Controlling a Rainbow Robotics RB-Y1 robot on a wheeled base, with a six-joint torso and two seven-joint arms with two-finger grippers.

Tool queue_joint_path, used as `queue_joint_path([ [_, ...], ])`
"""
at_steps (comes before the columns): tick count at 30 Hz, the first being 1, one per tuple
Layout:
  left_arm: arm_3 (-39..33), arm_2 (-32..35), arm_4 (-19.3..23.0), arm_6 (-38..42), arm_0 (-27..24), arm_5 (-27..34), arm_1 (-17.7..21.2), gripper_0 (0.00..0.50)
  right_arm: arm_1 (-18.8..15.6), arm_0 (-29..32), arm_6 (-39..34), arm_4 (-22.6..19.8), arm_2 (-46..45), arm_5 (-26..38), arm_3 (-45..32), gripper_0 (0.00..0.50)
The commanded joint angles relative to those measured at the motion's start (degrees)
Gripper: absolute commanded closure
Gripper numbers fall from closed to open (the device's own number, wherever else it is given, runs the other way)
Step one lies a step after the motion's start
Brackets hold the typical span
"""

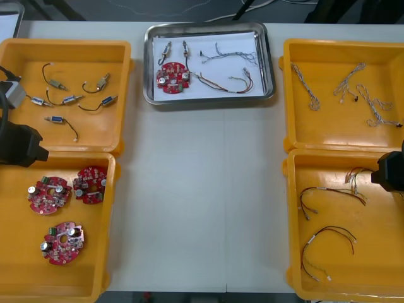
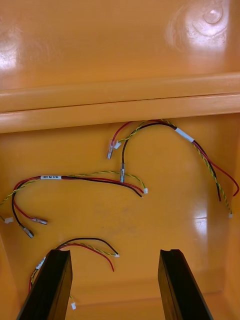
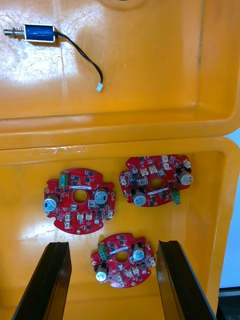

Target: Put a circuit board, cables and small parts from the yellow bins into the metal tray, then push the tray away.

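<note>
Black fingers (image 3: pixel 50 280) of the left end effector (image 3: pixel 112 245) stand spread and pinch nothing. They hang over the near left yellow bin (image 1: pixel 12 252). One round red circuit board (image 3: pixel 121 260) lies below the gap between them, and two more boards (image 3: pixel 80 200) lie just past the fingertips. Beyond the bin wall, a blue small metal part (image 3: pixel 37 33) with a black lead lies in the far left bin (image 1: pixel 101 134).

The right end effector (image 2: pixel 115 252) is likewise spread and empty over the near right bin (image 1: pixel 372 271). Red, yellow and black cables (image 2: pixel 90 180) lie loose on the bin floor, and the nearest cable (image 2: pixel 85 244) reaches in between the fingers.

In the front view the left arm (image 1: pixel 19 146) sits at 9 o'clock and the right arm (image 1: pixel 390 170) at 3 o'clock. Their fingers are hidden there, so the spread is read from the wrist views.

The front view also takes in the bench (image 1: pixel 202 202), with the metal tray (image 1: pixel 270 63) at 12 o'clock, well apart from both arms. On the tray's white floor:
- A tray circuit board (image 1: pixel 172 77) lies at 8 o'clock.
- Two small metal parts (image 1: pixel 165 49) lie at 11 o'clock.
- A twisted blue and white cable (image 1: pixel 230 53) lies at 1 o'clock.
- A red and yellow cable (image 1: pixel 227 83) lies at 5 o'clock.

The far right bin (image 1: pixel 328 126), at 2 o'clock, holds more twisted cables (image 1: pixel 309 91).
</note>
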Motion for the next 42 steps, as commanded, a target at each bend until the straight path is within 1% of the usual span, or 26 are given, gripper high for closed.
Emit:
queue_joint_path([
  [1,-1.4,2.0,-0.3,-4.7,0.7,-0.5,2.4,0.0,0.8,0.8,2.0,0.6,-1.6,0.2,-2.4,0.0],
  [9,-1.4,2.0,-0.3,-4.7,0.7,-0.5,2.4,0.0,1.2,0.8,2.9,0.9,-1.6,0.2,-3.4,0.0],
  [42,-1.4,2.0,-0.3,-4.7,0.7,-0.5,2.4,0.0,1.2,0.8,2.9,0.9,-1.6,0.2,-3.4,0.0],
])
